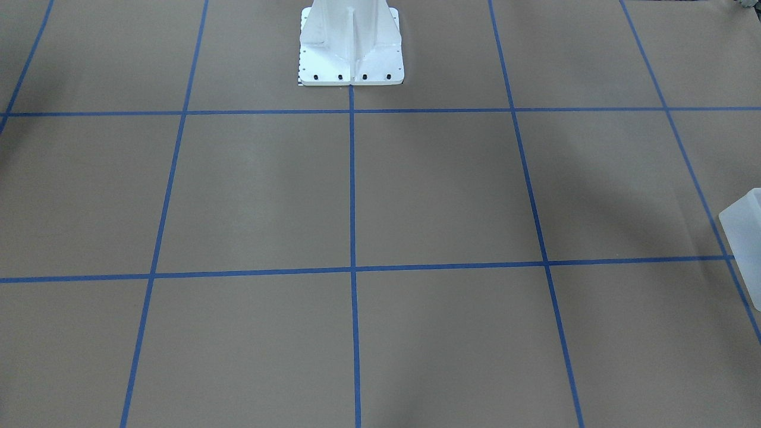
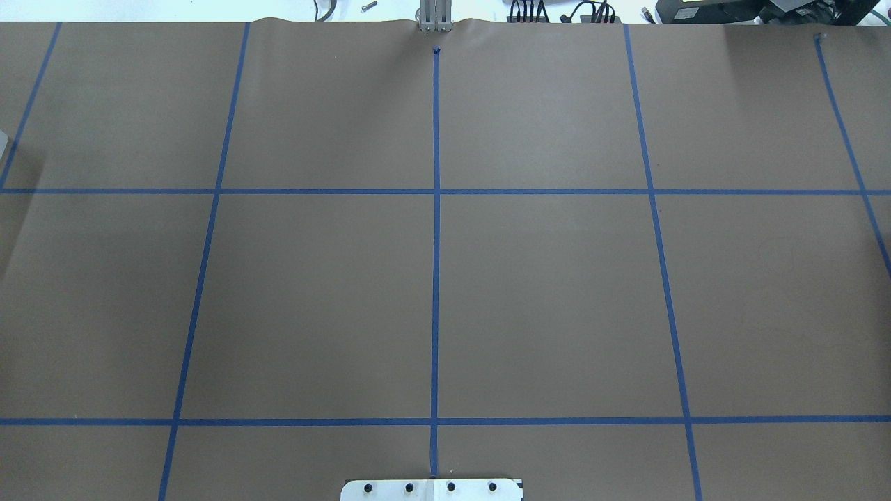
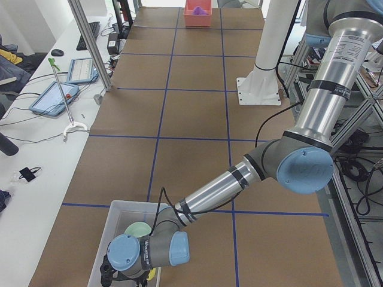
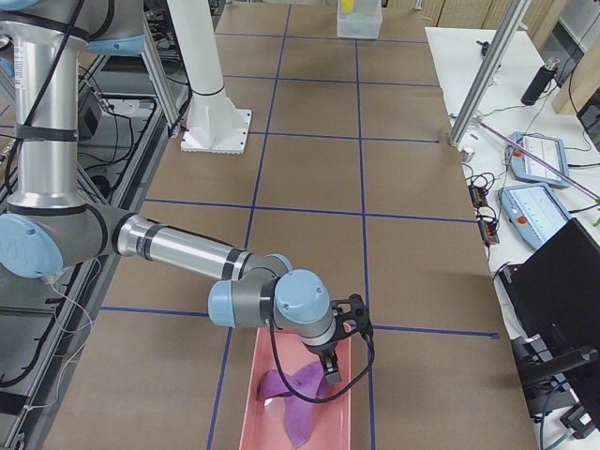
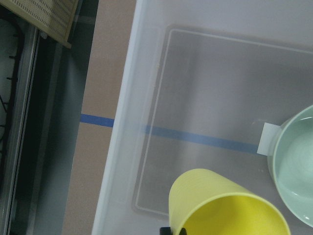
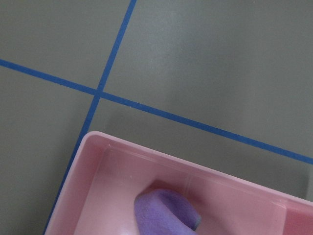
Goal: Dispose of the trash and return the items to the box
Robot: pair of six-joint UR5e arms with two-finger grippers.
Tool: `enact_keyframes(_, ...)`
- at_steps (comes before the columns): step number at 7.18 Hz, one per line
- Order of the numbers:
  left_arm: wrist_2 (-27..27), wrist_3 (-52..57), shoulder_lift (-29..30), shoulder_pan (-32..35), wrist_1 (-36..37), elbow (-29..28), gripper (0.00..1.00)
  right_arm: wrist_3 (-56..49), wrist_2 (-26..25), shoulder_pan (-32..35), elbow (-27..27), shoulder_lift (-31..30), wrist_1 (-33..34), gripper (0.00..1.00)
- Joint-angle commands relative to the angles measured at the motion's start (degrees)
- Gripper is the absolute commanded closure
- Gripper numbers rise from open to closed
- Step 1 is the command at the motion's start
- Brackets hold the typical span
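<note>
My left gripper (image 5: 172,231) hangs inside the clear plastic box (image 5: 124,122). Only a dark fingertip shows, pressed against the rim of a yellow cup (image 5: 220,205), which it seems to hold tilted above the box floor. A pale green bowl (image 5: 298,166) lies in the box beside the cup. The box also shows under the near arm in the exterior left view (image 3: 119,218). My right gripper (image 4: 330,364) hovers over a pink tray (image 4: 251,412) that holds crumpled purple trash (image 4: 295,394). This gripper is open. The right wrist view shows the tray's corner (image 6: 88,161) and the purple trash (image 6: 166,213).
The brown paper table with blue tape lines (image 2: 436,278) bears the white robot base (image 1: 351,41) in the middle. A corner of the clear box (image 1: 743,238) shows at the front-facing view's right edge. Tablets and cables lie on the side bench (image 3: 54,95).
</note>
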State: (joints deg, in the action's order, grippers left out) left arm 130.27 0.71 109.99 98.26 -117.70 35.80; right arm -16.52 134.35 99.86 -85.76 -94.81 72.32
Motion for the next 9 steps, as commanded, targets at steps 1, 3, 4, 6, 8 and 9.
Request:
enact_keyframes(1,1.0,0.0,0.0,0.0,-0.2,0.3,0.24,13.6,1.6,-5.2,-4.3,2.5,0.2,0.00)
enact_keyframes(3,1.0,-4.0,-0.1,-0.1,0.6,6.3,0.21,25.1,1.5,-10.8,-10.8,2.5,0.4,0.00)
enact_keyframes(4,2.5,-6.2,-1.9,-0.1,5.6,15.2,0.21,31.6,1.4,-13.9,-14.4,2.5,0.4,0.00)
enact_keyframes(6,4.9,-6.6,-8.4,-0.7,22.7,43.1,0.15,40.0,0.7,-18.5,-17.8,2.4,0.5,0.00)
enact_keyframes(8,4.2,-15.7,-12.7,-10.1,29.0,63.3,0.13,39.6,0.6,-19.0,-17.5,1.7,0.5,0.00)
enact_keyframes(9,4.2,-22.2,-13.3,-14.3,29.9,69.5,0.13,39.6,0.6,-19.4,-17.4,1.7,0.5,0.00)
